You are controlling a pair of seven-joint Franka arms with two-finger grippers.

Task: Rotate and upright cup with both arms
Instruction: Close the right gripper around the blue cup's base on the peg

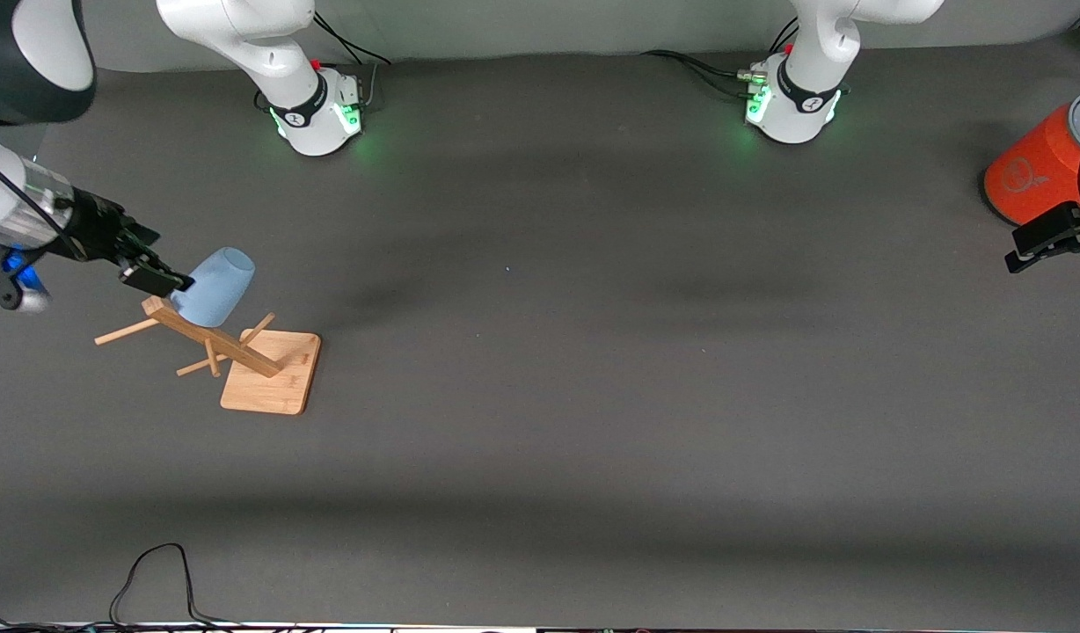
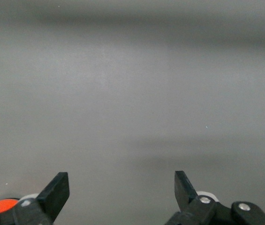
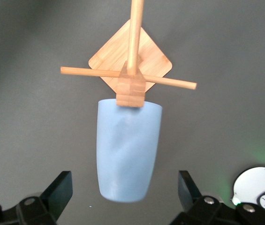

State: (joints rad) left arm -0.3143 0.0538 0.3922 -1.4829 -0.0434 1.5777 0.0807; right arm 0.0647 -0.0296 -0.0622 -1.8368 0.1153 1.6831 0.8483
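The pale-blue cup (image 1: 215, 286) hangs mouth-down on a peg of the wooden rack (image 1: 267, 382), toward the right arm's end of the table. In the right wrist view the cup (image 3: 127, 150) points its closed bottom at my right gripper (image 3: 124, 183). That gripper (image 1: 166, 277) is open, with a finger on each side of the cup's bottom end and not touching it. My left gripper (image 1: 1017, 251) waits open and empty over the table's other end, and its wrist view shows only bare mat between the fingers (image 2: 121, 180).
A large orange cylinder (image 1: 1037, 171) with a grey top stands at the left arm's end of the table, its edge (image 2: 3, 205) just visible beside the left gripper. A black cable (image 1: 153, 571) loops along the table edge nearest the front camera. The right arm's base (image 3: 261, 187) shows on the mat.
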